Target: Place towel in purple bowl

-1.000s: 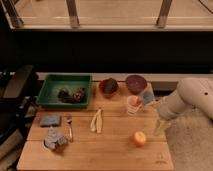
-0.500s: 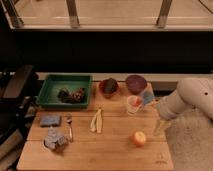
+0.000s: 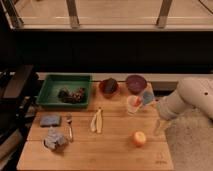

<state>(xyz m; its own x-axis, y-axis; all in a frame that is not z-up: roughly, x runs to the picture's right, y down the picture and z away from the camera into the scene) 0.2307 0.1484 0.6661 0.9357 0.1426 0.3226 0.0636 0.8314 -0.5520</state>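
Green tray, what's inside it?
Inside the green tray lies a dark brownish clump, its makeup unclear; the tray floor beneath it is covered. The towel lies outside, on the table. The gripper hangs by the table's right edge.

Lab setup: wooden table, metal railing

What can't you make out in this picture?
- Camera view: dark lumps in the green tray, too small to identify.
- Dark thing in the red-orange bowl: likewise.
- Purple bowl: too dark inside to tell whether it holds anything.
- Robot arm: cut off by the right edge; its gripper hangs at the table's right edge, far from the towel.
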